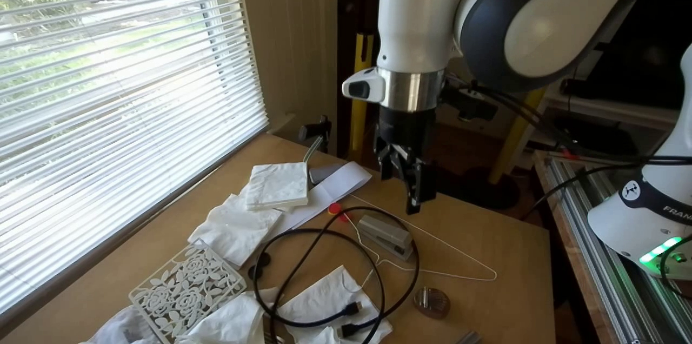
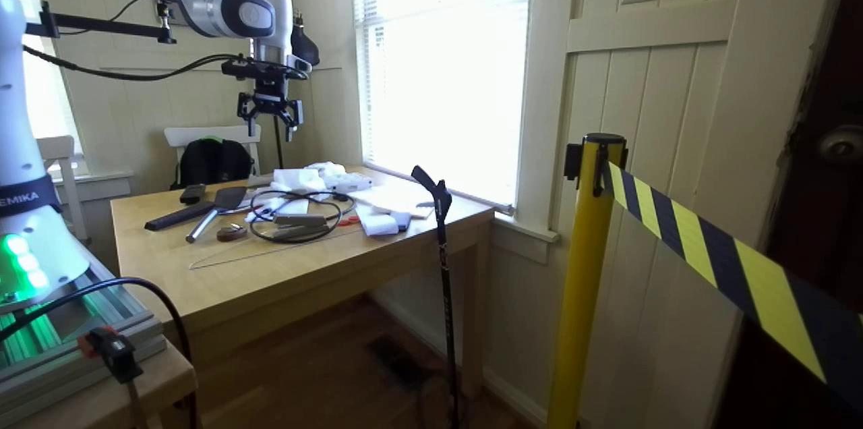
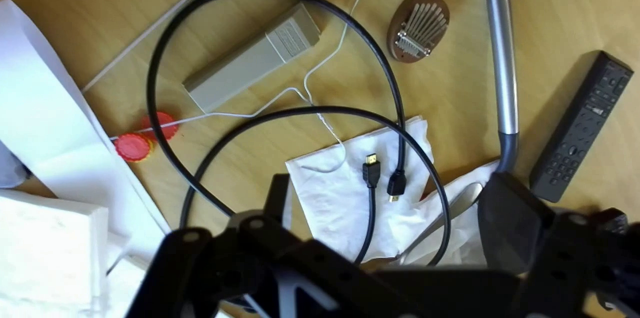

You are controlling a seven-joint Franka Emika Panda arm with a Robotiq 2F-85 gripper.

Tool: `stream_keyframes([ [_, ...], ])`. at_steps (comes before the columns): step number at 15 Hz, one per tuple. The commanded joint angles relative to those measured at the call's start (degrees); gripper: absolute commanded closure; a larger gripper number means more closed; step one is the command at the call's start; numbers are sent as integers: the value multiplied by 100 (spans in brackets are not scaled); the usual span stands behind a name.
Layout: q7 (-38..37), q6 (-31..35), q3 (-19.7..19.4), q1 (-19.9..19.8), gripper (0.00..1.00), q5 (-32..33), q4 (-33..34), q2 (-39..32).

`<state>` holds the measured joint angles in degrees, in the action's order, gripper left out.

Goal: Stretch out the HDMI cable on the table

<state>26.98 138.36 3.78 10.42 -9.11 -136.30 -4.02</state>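
The HDMI cable (image 1: 303, 231) (image 2: 340, 213) (image 3: 350, 110) lies in loose crossing loops on the table (image 1: 513, 301) (image 2: 243, 274). It is black. Its two plugs, one (image 3: 371, 173) pointing opposite to the other (image 3: 396, 183), lie close together over a white cloth (image 3: 330, 198). Part of the coil is hidden behind the gripper in the wrist view. My gripper (image 2: 271, 129) (image 3: 405, 208) is open and empty. It hangs pointing down, well above the table and apart from the cable. In an exterior view the gripper (image 1: 400, 192) shows side-on.
A grey stapler (image 3: 252, 58) sits inside the loops, with a pale wire hanger (image 3: 160, 22) running under the cable. Red caps (image 3: 134, 147), a thumb piano (image 3: 419, 28), a silver-handled spatula (image 3: 502, 58) and a remote (image 3: 582, 125) lie around. A white lattice basket (image 1: 189, 284) and cloths lie windowward.
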Motion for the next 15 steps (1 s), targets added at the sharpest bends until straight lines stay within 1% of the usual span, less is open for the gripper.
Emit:
stream_keyframes([
  [1, 373, 540, 465, -84, 0, -186, 746, -1264],
  [3, 327, 820, 661, -162, 0, 55, 1100, -1836],
  [4, 420, 941, 806, -257, 0, -63, 1288, -2106],
  [5, 253, 1048, 778, -214, 0, 263, 1483, -2368],
  [6, 338, 1093, 940, -330, 0, 130, 1695, -2620],
  [10, 212, 1260, 1056, -369, 0, 435, 2303, -3362],
  [11, 85, 1203, 1083, -413, 0, 431, 1894, -2964],
  [13, 80, 1227, 1109, -429, 0, 494, 2132, -3240],
  [15, 80, 1227, 1122, -441, 0, 500, 2218, -3324],
])
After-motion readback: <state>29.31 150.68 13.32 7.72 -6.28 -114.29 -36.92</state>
